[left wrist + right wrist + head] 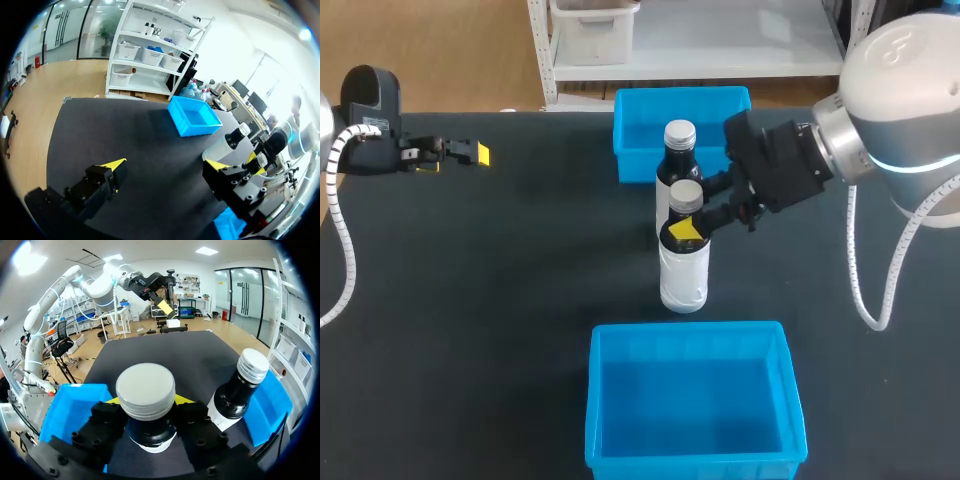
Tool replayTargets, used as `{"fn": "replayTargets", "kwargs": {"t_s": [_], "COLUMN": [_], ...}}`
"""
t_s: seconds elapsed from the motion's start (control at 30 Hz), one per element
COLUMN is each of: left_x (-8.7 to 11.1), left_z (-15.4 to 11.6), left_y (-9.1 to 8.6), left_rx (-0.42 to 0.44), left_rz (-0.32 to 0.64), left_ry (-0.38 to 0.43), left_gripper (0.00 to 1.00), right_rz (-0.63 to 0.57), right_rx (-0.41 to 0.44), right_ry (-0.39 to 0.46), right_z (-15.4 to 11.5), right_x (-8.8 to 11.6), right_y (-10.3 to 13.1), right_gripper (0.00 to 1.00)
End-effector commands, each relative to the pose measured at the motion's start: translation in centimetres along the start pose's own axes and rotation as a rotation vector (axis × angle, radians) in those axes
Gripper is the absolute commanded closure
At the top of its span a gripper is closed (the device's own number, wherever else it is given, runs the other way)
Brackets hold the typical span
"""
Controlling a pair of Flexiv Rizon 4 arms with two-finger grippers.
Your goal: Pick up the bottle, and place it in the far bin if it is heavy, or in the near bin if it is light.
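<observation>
Bottle, just before far bin: right gripper pinches its stiff neck under the cap (glossy, probably slippery, heft unknown); left gripper spread.

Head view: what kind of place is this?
Probably a robot manipulation test bench: left arm and right arm at a black table, right gripper shut on the front bottle, between near blue bin and far blue bin.

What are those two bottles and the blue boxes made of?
The nearer bottle and the farther bottle look like dark glass or hard plastic, glossy at the neck, with white labels and pale ridged caps, perhaps metal. The near bin and far bin look like moulded plastic: uniform blue, smooth, shiny.
</observation>
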State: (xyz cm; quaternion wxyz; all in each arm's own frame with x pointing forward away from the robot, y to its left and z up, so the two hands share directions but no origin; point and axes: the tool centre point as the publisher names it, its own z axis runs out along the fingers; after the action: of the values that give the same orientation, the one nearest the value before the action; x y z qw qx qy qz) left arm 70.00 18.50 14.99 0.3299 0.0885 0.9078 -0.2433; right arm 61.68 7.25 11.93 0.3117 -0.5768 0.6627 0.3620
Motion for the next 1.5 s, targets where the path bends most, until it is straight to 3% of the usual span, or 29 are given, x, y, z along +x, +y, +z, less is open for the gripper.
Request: {"fn": "replayTargets", "kwargs": {"t_s": [0.03,0.8,1.1,1.5], "left_x": [0.0,0.0,0.0,0.0], "left_z": [0.0,0.0,0.0,0.0], "left_y": [0.0,0.0,0.0,0.0], "left_rx": [0.0,0.0,0.0,0.0], "left_rz": [0.0,0.0,0.0,0.0], "left_ry": [0.0,0.0,0.0,0.0], "left_gripper": [0.0,0.0,0.0,0.0], "right_rz": [0.002,-0.079,-0.106,-0.064], "right_rx": [-0.004,0.042,0.047,0.081], "right_ry": [-0.003,-0.014,0.019,0.01], "right_z": [0.1,-3.6,-5.2,-6.7], "right_x": [0.1,-2.3,-3.5,-5.3], "right_y": [-0.1,-0.7,-1.1,-1.9], "right_gripper": [1.0,1.0,1.0,1.0]}}
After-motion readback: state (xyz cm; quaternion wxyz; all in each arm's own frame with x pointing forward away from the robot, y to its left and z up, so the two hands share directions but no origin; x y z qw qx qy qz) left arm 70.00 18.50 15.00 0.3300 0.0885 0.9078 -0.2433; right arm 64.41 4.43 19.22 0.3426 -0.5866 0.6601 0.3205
